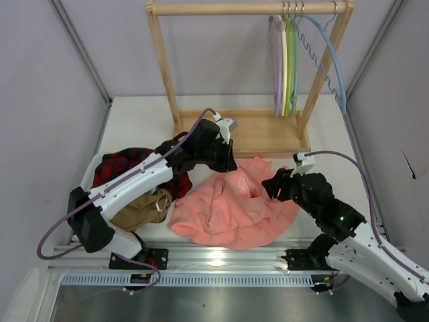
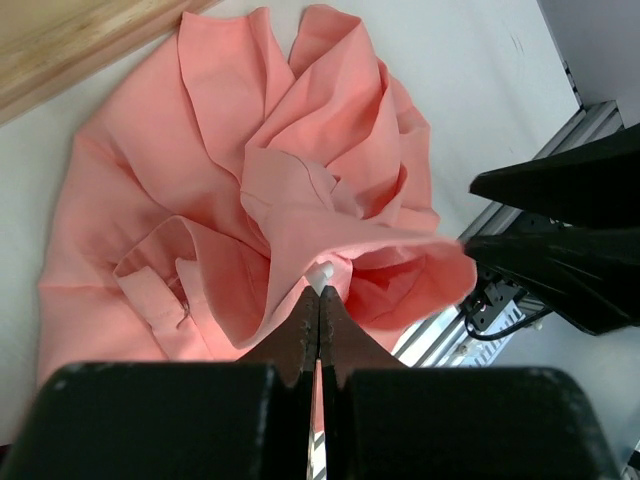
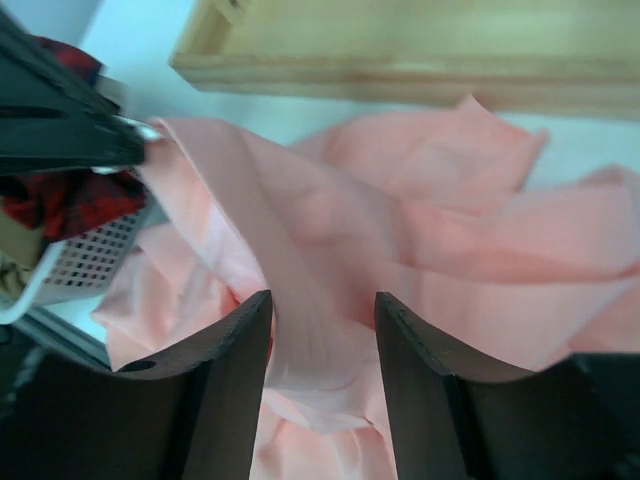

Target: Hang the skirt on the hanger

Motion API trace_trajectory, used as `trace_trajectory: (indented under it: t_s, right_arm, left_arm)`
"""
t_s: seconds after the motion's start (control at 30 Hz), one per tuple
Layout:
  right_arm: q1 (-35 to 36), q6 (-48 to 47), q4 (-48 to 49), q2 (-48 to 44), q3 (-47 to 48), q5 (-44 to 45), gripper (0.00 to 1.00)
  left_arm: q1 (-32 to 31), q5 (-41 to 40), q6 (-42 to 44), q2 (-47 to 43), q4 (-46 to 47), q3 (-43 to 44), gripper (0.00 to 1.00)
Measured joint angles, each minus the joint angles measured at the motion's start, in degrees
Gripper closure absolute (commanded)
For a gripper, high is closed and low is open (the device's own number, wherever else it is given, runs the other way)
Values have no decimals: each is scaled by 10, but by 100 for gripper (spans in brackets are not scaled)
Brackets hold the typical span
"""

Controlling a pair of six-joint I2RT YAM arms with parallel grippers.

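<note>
One salmon-pink skirt [image 1: 228,215], thin, limp and light, lies crumpled on the worktop [image 1: 141,127]; its band edge probably offers the firmest hold. Lilac hanger [image 1: 276,67] hangs from the wooden rail [image 1: 221,8]. Left tool [image 2: 318,300] is clamped on a raised fold; right tool [image 3: 322,300] stands apart astride another.

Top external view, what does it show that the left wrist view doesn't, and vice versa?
Only the top external view shows the rack with the lilac hanger hanging among other hangers, plus the plaid garment and tan garment at left. Only the left wrist view shows the left gripper shut on a raised fold of the skirt. Both show the skirt on the table, the right gripper beside it and the rack's wooden base.
</note>
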Motion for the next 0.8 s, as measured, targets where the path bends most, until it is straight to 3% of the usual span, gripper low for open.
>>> trace_trajectory:
  t_s: [0.13, 0.47, 0.8]
  right_arm:
    - [1, -54, 17, -4, 29, -29, 44]
    - [31, -136, 95, 31, 77, -126, 51]
    - [144, -234, 147, 169, 86, -70, 57]
  left_arm:
    - [7, 12, 8, 0, -12, 5, 100]
    - [11, 28, 32, 0, -50, 38, 100]
    - [13, 30, 71, 0, -115, 101, 100]
